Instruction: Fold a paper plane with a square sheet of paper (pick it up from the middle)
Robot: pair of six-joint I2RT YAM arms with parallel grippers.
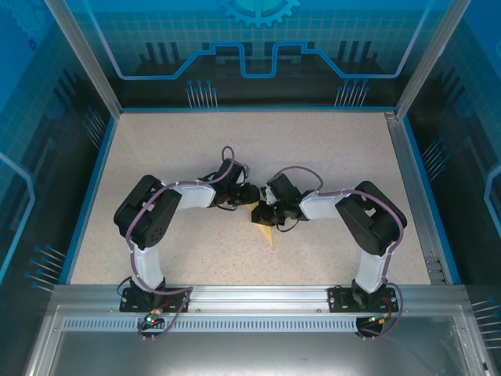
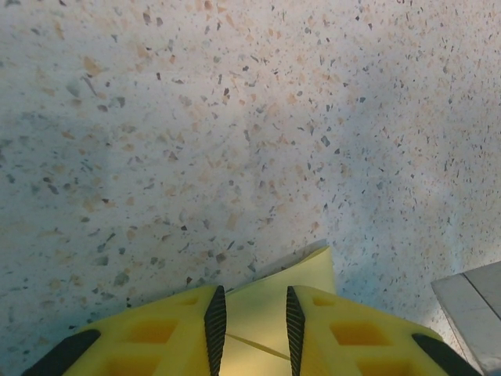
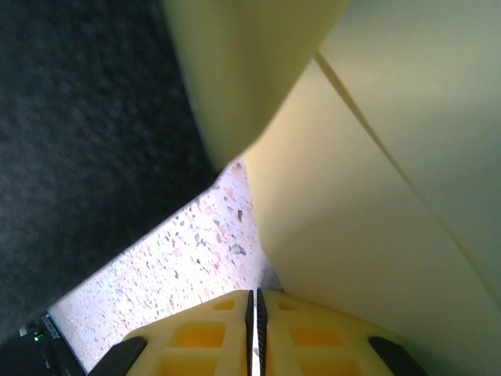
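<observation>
In the top view, 2 arms rise from the bottom edge, each trailing 1 purple cable (image 1: 235, 157). The left arm (image 1: 149, 223) bends toward the middle and ends in the left pincer (image 1: 249, 194), just left of centre. Below and right of it lies 1 square sheet of paper (image 1: 267, 232). It is pale yellow and folded to a narrow wedge, with its tip pointing at the bottom of the frame. It sits mid-frame on the speckled counter (image 1: 156, 149). The right pincer (image 1: 268, 211) sits over the sheet's middle, with the right arm (image 1: 372, 223) beyond it. At top centre, the blue back wall carries 1 gear emblem (image 1: 260, 9).

In the left wrist view, 2 yellow fingers (image 2: 156, 337) with black ribbed pads (image 2: 215, 325) sit along the bottom edge. The left pincer (image 2: 254, 291) stands parted. The sheet (image 2: 313, 274) shows flat in the gap and pokes out past the right-hand finger. 1 crease crosses it at bottom centre.

In the right wrist view, speckled counter (image 3: 188, 266) shows at lower left. At bottom centre the right pincer (image 3: 254, 293) has its 2 pads close together with a thin gap between them. The sheet (image 3: 376, 204) spans the top centre and right side, with 1 diagonal crease. Its edge drops to the fingertips, and I cannot tell whether it is pinched.
</observation>
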